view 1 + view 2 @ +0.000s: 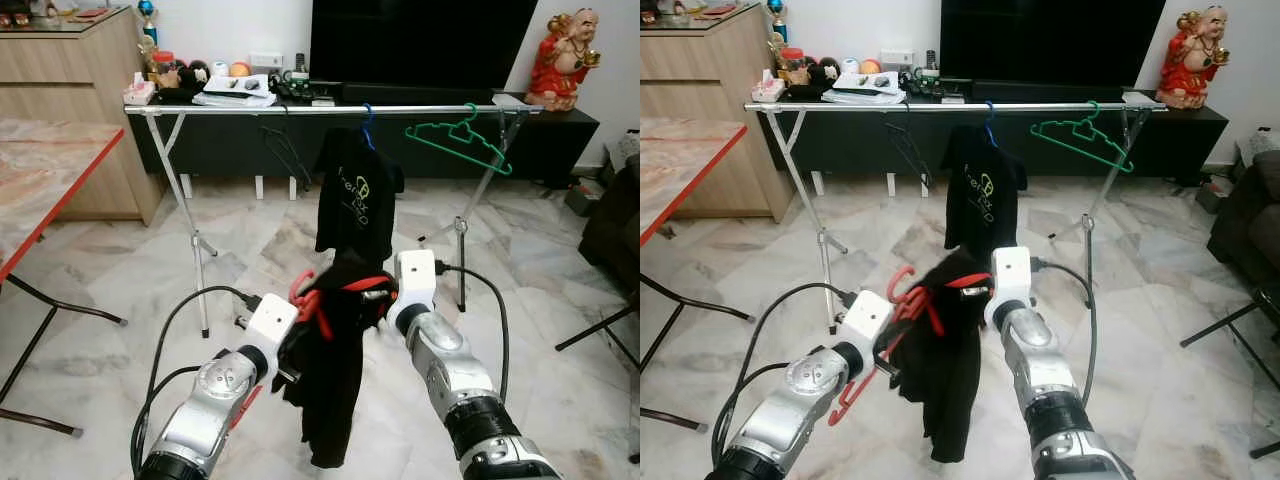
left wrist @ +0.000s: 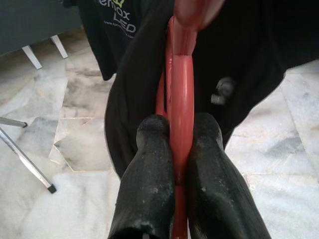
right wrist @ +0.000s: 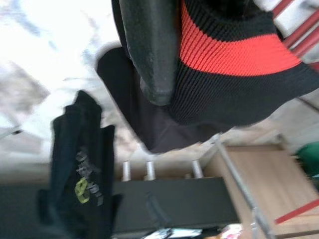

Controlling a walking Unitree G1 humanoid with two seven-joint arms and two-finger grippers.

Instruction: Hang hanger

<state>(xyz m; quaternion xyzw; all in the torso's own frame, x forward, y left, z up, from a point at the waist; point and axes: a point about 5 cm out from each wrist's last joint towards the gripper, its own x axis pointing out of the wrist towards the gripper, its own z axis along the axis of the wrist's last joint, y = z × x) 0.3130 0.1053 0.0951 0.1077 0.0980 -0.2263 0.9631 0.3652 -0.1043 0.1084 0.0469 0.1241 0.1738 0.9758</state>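
Item: red plastic hanger [image 1: 312, 300] carrying a black garment with red ribbed collar [image 1: 330, 380], held between both arms short of the rail.

Left to right: red-edged marble worktop [image 1: 50, 180], clear of the work. Left gripper [image 2: 180, 149], jaws pressed together on the red hanger's bar, black fingers [image 2: 144, 179] either side of it. Garment hung limp between the arms. Right gripper [image 1: 385, 295] buried at the collar; one finger [image 3: 149, 55] lay against the red rib, closure could not be told. Beyond stood a long silver metal clothes rail [image 1: 330, 109], bearing a black printed T-shirt on a blue hanger [image 1: 355, 195] and an empty green plastic hanger [image 1: 460, 140]. Risks, as judged: garment sliding off during the lift; hook fouling the hung T-shirt; hook missing the rail.
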